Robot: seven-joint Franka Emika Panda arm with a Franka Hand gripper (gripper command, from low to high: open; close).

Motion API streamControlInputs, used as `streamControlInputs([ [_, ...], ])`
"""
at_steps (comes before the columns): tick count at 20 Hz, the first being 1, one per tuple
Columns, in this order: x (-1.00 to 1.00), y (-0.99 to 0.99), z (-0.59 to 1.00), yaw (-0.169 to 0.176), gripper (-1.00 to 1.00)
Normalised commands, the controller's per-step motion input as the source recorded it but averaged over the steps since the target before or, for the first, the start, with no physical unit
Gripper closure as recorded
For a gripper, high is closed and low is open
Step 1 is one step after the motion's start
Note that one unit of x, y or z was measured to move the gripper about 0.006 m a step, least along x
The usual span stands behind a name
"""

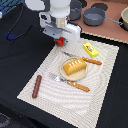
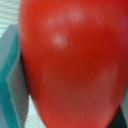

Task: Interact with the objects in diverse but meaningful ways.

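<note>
Working from the exterior view's left, you have the dark brown sausage point(image 1: 37, 86) lying flat on the placemat point(image 1: 45, 70), near its edge. Its long axis runs almost straight away from the camera, tilted slightly to the right at the far end.

Next, the gripper point(image 1: 59, 42) hangs over the placemat's far edge with the red tomato point(image 1: 59, 41) in it. In the wrist view the tomato point(image 2: 70, 60) fills the frame, and a grey finger pad point(image 2: 17, 82) presses its flank, so the fingers are pinching it. Being round, it shows no clear heading.

The bread loaf point(image 1: 74, 66) sits on the tan plate point(image 1: 82, 75), its long axis slanting up toward the right, cutlery laid either side as a table setting.

Rightmost, the yellow block point(image 1: 90, 49) lies flat, its long axis diagonal. The grey pots point(image 1: 94, 16) stand on the brown sheet behind.
</note>
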Motion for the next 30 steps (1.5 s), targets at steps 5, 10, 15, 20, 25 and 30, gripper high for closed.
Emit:
streamControlInputs([
  [5, 0.31, -0.57, 1.00, -0.047, 1.00],
  [10, 0.48, -0.75, 0.84, -0.005, 1.00],
  [15, 0.36, -0.69, 0.55, 0.002, 1.00],
  [20, 0.30, -0.62, 0.39, 0.037, 1.00],
  [25, 0.05, -0.48, 0.10, 0.146, 1.00],
  [30, 0.06, -0.52, 0.15, 0.148, 1.00],
])
